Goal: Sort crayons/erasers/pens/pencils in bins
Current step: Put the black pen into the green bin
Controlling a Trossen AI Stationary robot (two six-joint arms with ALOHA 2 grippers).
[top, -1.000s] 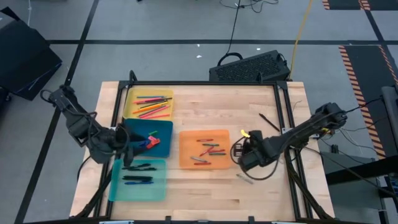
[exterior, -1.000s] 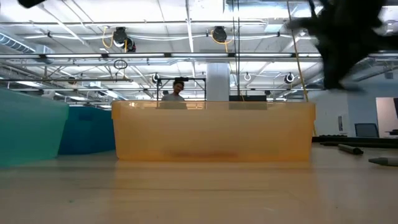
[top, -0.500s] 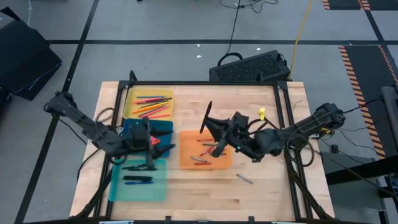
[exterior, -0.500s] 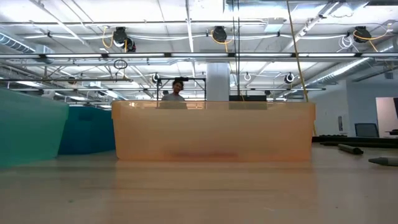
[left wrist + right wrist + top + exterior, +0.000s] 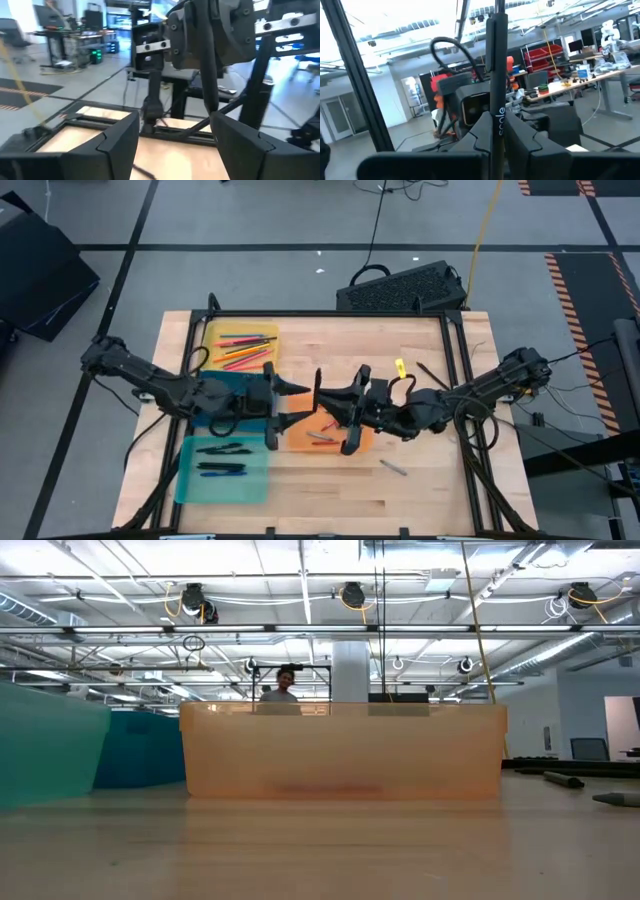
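My right gripper [image 5: 328, 400] hangs over the left part of the orange bin [image 5: 330, 442] of crayons, shut on a black pen [image 5: 496, 60]. My left gripper [image 5: 290, 405] faces it from just left, open, fingers [image 5: 120, 137] wide apart, with nothing between them. The right gripper's body [image 5: 205, 30] looms close in the left wrist view. Pencils lie in the yellow bin [image 5: 240, 345], pens in the teal bin [image 5: 222, 468]. My left arm hides most of the blue bin [image 5: 262, 380]. Neither gripper shows in the low view. My right gripper pinches the black pen's shaft [image 5: 496, 112] between its two fingers, which lie across it. The fingers run about level, pointing toward the table's left. Most of the pen sticks out past the fingers on one side; its other end is hidden by them. The pen is lifted clear.
A dark pen [image 5: 432, 375] and a short grey stick [image 5: 393, 468] lie loose on the wood right of the orange bin; they also show at the low view's right [image 5: 565, 780]. A black case [image 5: 405, 288] sits beyond the far edge. Bare wood lies at the near right.
My right gripper has risen out of the low view and carried the pen from right of the orange bin toward the table's left, over that bin. My left gripper has travelled from over the blue bin toward the right, so the two grippers now face each other closely.
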